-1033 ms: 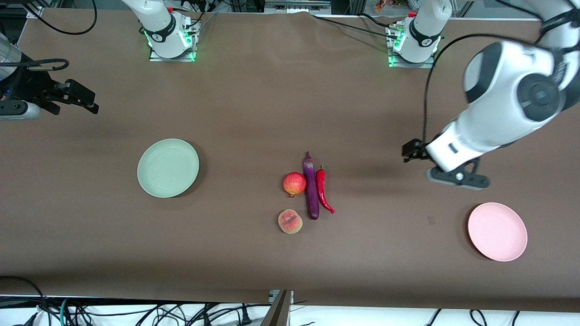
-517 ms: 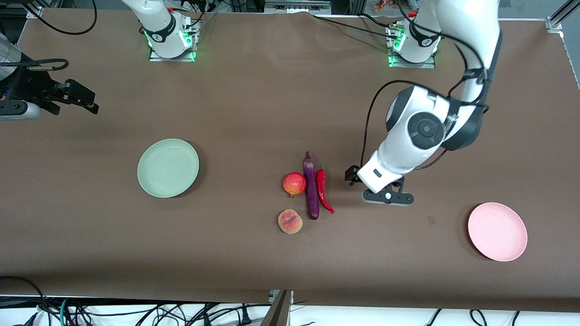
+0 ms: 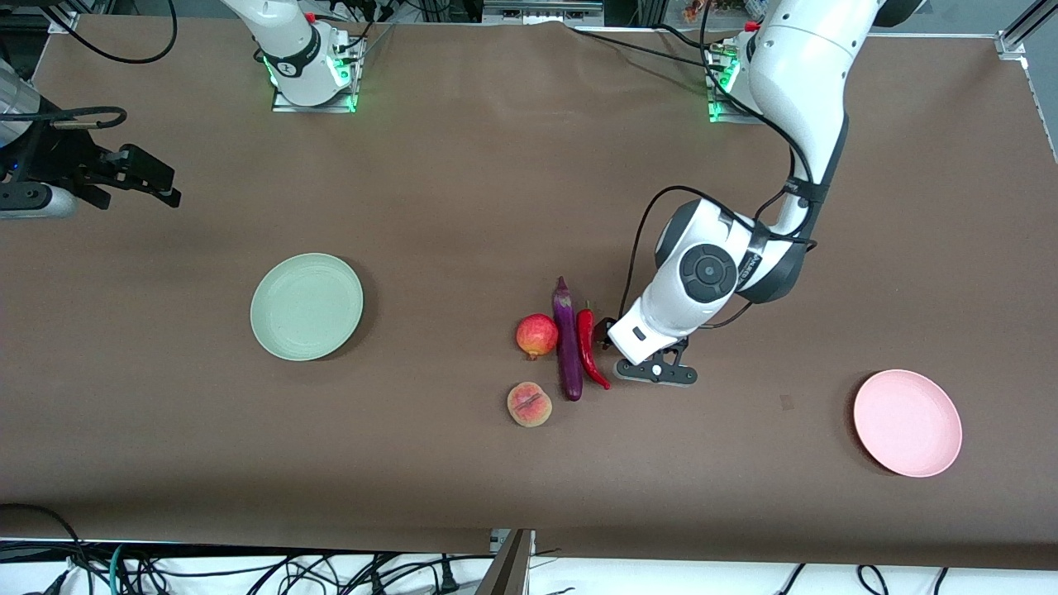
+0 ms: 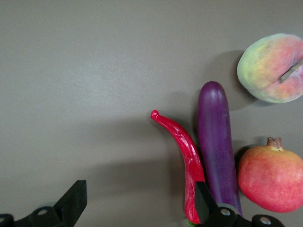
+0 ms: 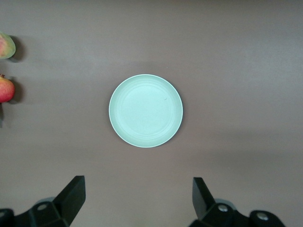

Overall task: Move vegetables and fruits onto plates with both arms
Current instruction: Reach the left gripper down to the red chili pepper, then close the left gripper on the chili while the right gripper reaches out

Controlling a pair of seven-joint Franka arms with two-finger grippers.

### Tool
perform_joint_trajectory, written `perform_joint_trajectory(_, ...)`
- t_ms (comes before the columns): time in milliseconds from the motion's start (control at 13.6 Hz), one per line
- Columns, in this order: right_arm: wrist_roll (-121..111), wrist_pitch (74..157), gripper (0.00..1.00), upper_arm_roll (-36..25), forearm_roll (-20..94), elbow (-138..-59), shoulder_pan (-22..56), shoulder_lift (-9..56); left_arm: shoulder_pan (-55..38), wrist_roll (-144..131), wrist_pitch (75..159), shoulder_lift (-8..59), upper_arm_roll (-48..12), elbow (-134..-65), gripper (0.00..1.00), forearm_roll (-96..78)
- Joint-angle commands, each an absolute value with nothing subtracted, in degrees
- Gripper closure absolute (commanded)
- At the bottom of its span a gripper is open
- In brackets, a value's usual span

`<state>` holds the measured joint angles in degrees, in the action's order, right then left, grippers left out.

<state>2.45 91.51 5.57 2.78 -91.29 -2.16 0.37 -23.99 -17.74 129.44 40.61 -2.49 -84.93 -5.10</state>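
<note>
Hovering beside chili pepper (image 4: 185, 156), left claw (image 4: 137, 201) spread wide, empty; right claw (image 5: 137, 196) spread, waiting.

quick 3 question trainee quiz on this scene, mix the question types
1. True or false: the pink plate already holds a fruit.
2. Which item lies closest to the left end effector? A) peach B) chili pepper C) green plate
3. Fill in: the eggplant lies between the chili pepper and the ____.

Key: 1 false, it is bare. 2 B. 3 pomegranate.
</note>
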Motion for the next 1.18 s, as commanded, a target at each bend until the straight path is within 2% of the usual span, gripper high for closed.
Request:
perform_joint_trajectory(0, 2.63, 91.32, 0.00, 5.89, 3.08, -90.18, -1.32, 0.61, -24.96, -18.19, 132.26, 42.80, -2.02, -83.67, 0.00, -5.89)
perform_joint_trajectory(1107, 2.28, 94.04, 0.00, 5.89, 0.44, -90.18, 2.55, 0.70, -29.09, -22.68, 140.45, 47.90, -1.76, -85.60, 0.00, -5.01)
